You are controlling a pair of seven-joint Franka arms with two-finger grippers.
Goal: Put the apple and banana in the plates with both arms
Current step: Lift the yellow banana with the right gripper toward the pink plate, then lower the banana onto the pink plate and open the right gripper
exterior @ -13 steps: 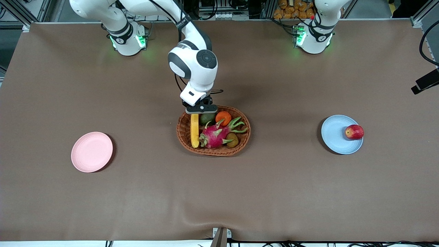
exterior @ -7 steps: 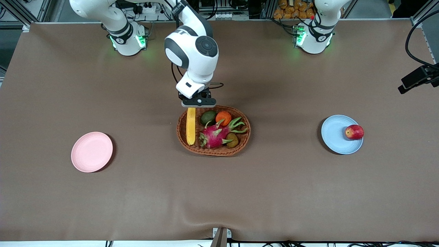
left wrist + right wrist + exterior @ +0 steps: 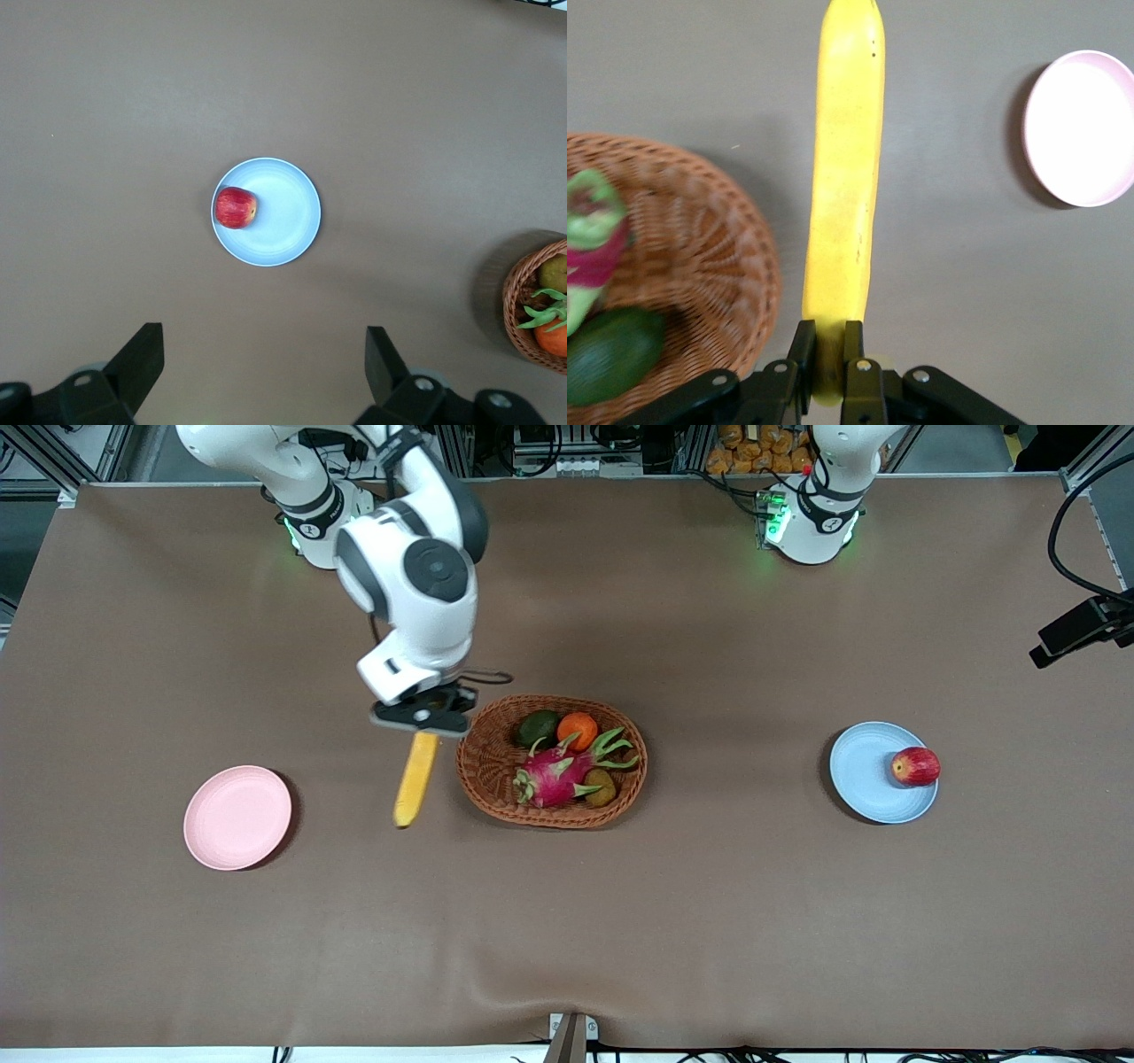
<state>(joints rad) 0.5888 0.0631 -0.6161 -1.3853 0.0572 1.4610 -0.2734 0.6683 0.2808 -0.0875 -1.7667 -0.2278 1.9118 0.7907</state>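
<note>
I can read no writing or brand on anything here.

Toward my right arm's end of the table, the pink plate lies bare on the brown table. My right gripper hangs over the table between that plate and the wicker basket, its two fingers clamped on one end of the banana; in my right wrist view the banana runs straight out from the pads, with the pink plate off to one side and the basket on the other. Half a second ago the banana was over the basket's rim; a second ago it was down among the fruit. Now I have carried it clear of the basket, toward the pink plate.

In the basket lie an avocado, an orange, a pink dragon fruit and a small brownish fruit.

Toward my left arm's end, the apple rests on the blue plate, close to its rim, just as it did a second ago. My left gripper waits high over the table, fingers spread wide and holding nothing, looking down at the apple on its plate.
</note>
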